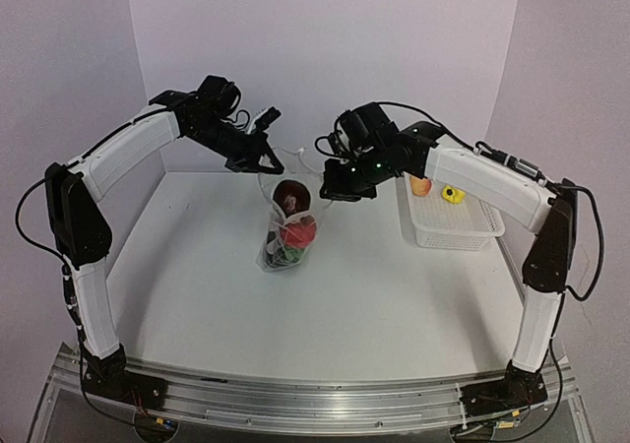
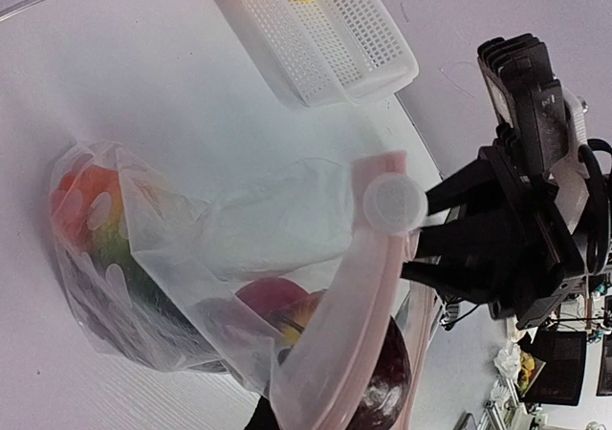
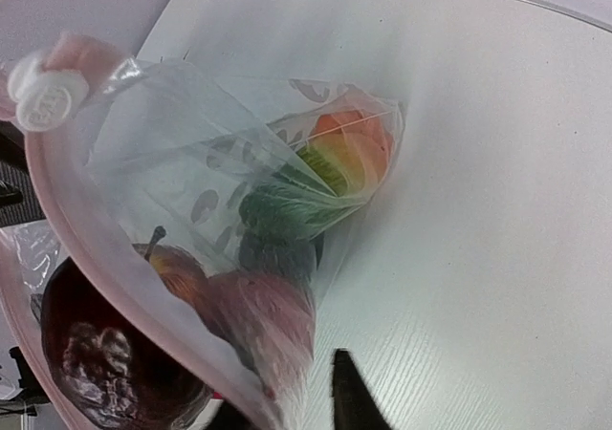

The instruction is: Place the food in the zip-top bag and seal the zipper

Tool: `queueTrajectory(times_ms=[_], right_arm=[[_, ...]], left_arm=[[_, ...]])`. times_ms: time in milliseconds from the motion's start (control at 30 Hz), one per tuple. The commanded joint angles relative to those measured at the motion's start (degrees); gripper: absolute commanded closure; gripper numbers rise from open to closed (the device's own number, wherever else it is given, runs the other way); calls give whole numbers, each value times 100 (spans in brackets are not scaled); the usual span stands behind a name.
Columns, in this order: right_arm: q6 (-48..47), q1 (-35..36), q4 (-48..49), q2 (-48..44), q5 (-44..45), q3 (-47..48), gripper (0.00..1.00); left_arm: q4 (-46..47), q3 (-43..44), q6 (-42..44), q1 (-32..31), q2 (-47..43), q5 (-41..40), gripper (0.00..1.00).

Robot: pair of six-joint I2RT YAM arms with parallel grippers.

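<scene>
Top external view: locate the bag point(image 1: 274, 228) at mid-table, between the two arms. It stands upright with its bottom on the table point(image 1: 394, 305) and its mouth lifted and open. The left gripper point(image 1: 258, 158) meets the mouth edge from the left and the right gripper point(image 1: 335, 185) meets it from the right.

Left wrist view: the zipper strip point(image 2: 330, 354) runs down to the left gripper's fingertips at the bottom edge, so read this gripper as closed on the bag's mouth edge. A round white disc point(image 2: 395, 204) sits at the far end of the strip, just beside the right gripper's dark prongs.

Right wrist view: one dark finger point(image 3: 349, 397) shows just beside the bag. The other is hidden behind the plastic, so you cannot tell whether this gripper is clamped or parted.

Contents of the bag:
- a dark purple fruit point(image 3: 96, 354) at the mouth
- a red fruit point(image 3: 186, 272) below it
- a green piece point(image 3: 287, 205) and an orange piece point(image 3: 359, 148) near the bottom

Outside the bag, the white basket point(image 1: 463, 228) on the right holds a peach piece point(image 1: 420, 185) and a yellow piece point(image 1: 452, 194).
</scene>
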Motion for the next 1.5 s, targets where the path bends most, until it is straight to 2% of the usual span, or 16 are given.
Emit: queueTrajectory(times_ms=[0,167,233,300,367,433,600,733,900,967,1033,1200,1233,1333,1467], right_arm=[[-35,-20,-247,-158,220,323,100],[-321,323,-1133,-143,433,2102,100],[-329,474,-1151,-209,469,2361,100],[-183,476,-1126,-265,446,2296,100],[-59,344,-1115,-237,461,2123,100],[295,109,-1120,-158,119,1951,100],[613,-204,-1123,33,-200,1820,100],[708,-288,-1134,90,-333,1732,100],[769,-452,-1132,89,-720,1455,99],[759,-552,-1132,75,-937,1342,91],[642,-616,-1133,49,-1081,1309,77],[163,-832,-1129,4,-1768,1646,17],[124,-947,-1125,-8,-1982,1771,13],[1,-1307,-1124,-90,-2330,2265,9],[-82,-2029,-1125,-246,-2074,2725,7]], left_arm=[[122,125,163,9,-198,-282,100],[-121,1147,769,9,-182,-1871,100],[-169,1406,994,1,-236,-2377,100],[-210,1289,1211,-13,-309,-2699,100],[-240,942,1253,-21,-380,-2738,100],[-259,792,1276,-50,-408,-2736,100],[-260,1008,1470,-271,-391,-3225,100],[-335,668,1481,-575,-384,-2887,100],[-284,508,1346,-597,-291,-2743,100],[-266,481,1271,-597,-266,-2730,100],[-255,463,1199,-600,-243,-2747,100],[-182,417,968,-621,-201,-2765,100],[-163,425,912,-644,-191,-2709,100],[-129,453,704,-710,-138,-2613,100],[-102,585,630,-736,-50,-2605,100]])
